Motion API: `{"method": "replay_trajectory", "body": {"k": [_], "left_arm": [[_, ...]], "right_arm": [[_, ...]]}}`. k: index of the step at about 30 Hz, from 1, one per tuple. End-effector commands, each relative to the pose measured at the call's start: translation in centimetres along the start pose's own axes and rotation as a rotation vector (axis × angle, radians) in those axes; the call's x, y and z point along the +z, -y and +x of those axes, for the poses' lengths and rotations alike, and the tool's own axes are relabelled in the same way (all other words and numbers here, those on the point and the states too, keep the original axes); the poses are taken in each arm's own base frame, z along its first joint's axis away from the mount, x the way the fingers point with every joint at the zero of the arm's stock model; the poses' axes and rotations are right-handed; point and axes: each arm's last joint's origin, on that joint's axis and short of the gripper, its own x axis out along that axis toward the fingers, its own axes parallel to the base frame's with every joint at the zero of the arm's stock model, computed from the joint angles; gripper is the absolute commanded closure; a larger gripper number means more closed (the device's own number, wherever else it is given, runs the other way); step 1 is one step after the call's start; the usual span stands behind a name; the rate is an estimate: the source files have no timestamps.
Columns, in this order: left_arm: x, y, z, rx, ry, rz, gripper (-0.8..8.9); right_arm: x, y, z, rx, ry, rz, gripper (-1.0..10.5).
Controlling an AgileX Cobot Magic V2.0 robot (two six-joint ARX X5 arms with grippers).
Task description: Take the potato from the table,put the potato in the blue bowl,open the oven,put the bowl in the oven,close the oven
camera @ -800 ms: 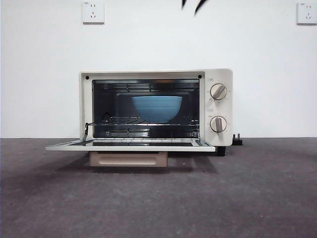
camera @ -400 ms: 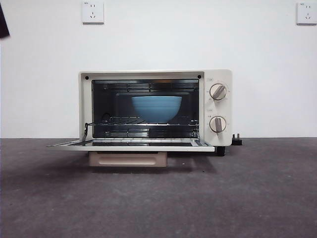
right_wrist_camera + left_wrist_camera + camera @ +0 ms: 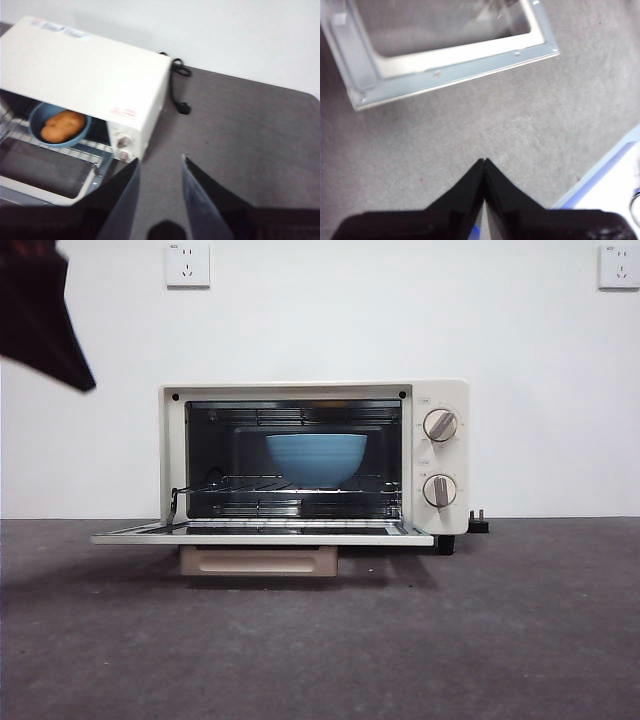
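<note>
Blue bowl (image 3: 316,458) with the potato (image 3: 62,126) sits inside the open oven (image 3: 314,390).
Left gripper (image 3: 484,162) is clenched empty above the door; right gripper (image 3: 160,167), released, hangs high; front view hides the potato.

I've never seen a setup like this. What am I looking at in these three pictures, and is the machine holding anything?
A two-armed robot works at a table. One picture looks level across it at an oven with its door folded down; the blue bowl stands on the rack inside. The other two come from cameras on the wrists. The left gripper, jaws shut and holding nothing, hangs over the table beside the door. The right gripper, open and empty, looks down on the potato lying in the bowl.
</note>
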Motion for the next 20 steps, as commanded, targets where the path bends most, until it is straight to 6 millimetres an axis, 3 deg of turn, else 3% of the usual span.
{"method": "replay_trajectory", "body": {"k": [1,8,16,20], "left_arm": [[0.2,-2.2,1.2,-0.007,-0.035,-0.035,8.22],[1.4,-6.7,4.1,0.021,-0.034,-0.166,8.22],[0.9,-10.3,8.0,-0.001,-0.137,-0.278,8.22],[0.6,-11.8,9.0,-0.033,-0.149,-0.356,8.22]], "right_arm": [[-1.4,0.9,-0.3,-0.01,-0.05,-0.006,8.0],[-6.2,2.5,-0.4,-0.07,-0.105,0.018,8.3],[-13.3,2.9,0.6,-0.034,-0.106,0.081,9.6],[-16.1,2.7,1.3,0.009,-0.124,0.115,9.6]]}}
